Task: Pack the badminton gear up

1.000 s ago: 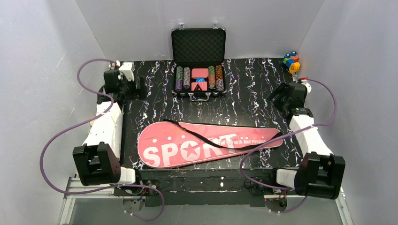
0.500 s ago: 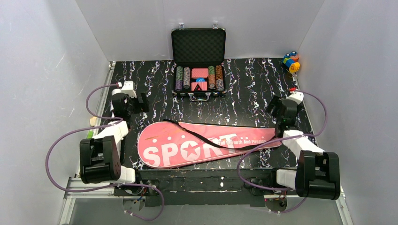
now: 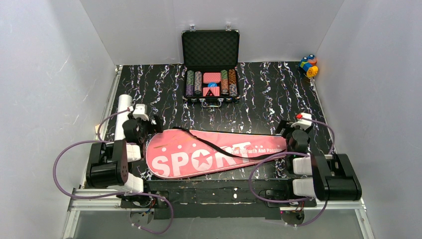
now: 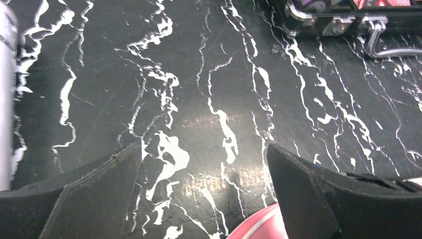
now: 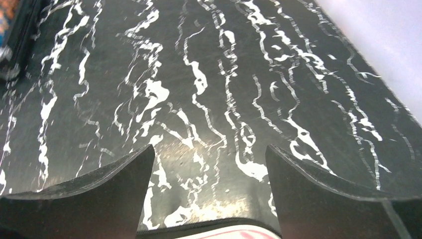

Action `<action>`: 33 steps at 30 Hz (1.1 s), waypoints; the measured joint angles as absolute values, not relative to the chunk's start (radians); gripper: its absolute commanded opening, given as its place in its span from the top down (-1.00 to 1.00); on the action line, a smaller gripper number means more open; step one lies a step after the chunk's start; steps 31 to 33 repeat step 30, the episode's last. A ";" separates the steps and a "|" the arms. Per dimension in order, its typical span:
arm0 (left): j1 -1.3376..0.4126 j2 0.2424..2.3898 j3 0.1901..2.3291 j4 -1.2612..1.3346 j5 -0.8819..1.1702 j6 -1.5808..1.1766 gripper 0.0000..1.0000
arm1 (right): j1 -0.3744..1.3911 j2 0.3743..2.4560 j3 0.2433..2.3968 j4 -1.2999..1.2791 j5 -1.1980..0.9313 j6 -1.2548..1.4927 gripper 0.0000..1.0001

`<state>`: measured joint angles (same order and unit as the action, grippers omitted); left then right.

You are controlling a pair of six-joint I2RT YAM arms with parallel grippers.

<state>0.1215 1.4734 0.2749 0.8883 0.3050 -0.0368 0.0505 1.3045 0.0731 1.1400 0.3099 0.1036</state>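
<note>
Pink racket cover [image 3: 214, 152] lettered "SPORT" lies along the near edge of the black marbled table [image 3: 268, 94], with the left gripper [image 4: 204, 154] and right gripper [image 5: 209, 154] spread wide and empty at its ends. Along the left edge lies a white tube [image 3: 122, 117]; bare tabletop stretches to the poker-chip case [image 3: 210, 74] by the white back wall.

Light in the overhead view was bright, even and diffuse, falling from above. The white walls [image 3: 50, 74] read pale blue-grey, and shadows under the arms were soft. The pink cover [image 3: 199, 159] showed only a mild sheen. In the 2 wrist views the glossy black table [image 4: 298, 99] threw back soft glare patches at centre and lower centre. The fingers [image 4: 84, 199] of the left gripper [image 4: 204, 149] and of the right gripper [image 5: 209, 149] were dark and slightly soft along the bottom edge. The white tube [image 4: 6, 99] at the left edge looked grey and blurred. The upper right of the right wrist view was washed out.
</note>
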 measured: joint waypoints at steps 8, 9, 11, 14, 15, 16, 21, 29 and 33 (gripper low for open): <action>0.102 1.506 0.271 0.993 0.344 -0.001 -0.97 | 0.023 1.356 0.220 1.045 0.263 0.076 -0.81; 0.102 1.505 0.271 1.002 0.345 0.001 -0.96 | -0.002 1.351 0.244 1.033 0.251 0.083 -0.81; 0.102 1.505 0.271 1.009 0.348 0.004 -0.97 | -0.032 1.336 0.258 1.020 0.236 0.093 -0.81; 0.102 1.505 0.271 1.023 0.349 0.005 -0.97 | -0.033 1.330 0.258 0.989 0.215 0.101 -0.81; 0.102 1.505 0.271 1.024 0.349 0.005 -0.97 | -0.033 1.330 0.257 0.980 0.208 0.101 -0.81; 0.102 1.505 0.271 1.025 0.349 0.005 -0.96 | -0.032 1.330 0.257 0.975 0.204 0.102 -0.81; 0.102 1.505 0.271 1.026 0.349 0.007 -0.97 | -0.033 1.330 0.256 0.964 0.198 0.102 -0.82; 0.102 1.505 0.271 1.026 0.349 0.007 -0.97 | -0.033 1.330 0.253 0.963 0.195 0.102 -0.82; 0.102 1.505 0.271 1.025 0.349 0.007 -0.97 | -0.033 1.330 0.252 0.962 0.195 0.102 -0.82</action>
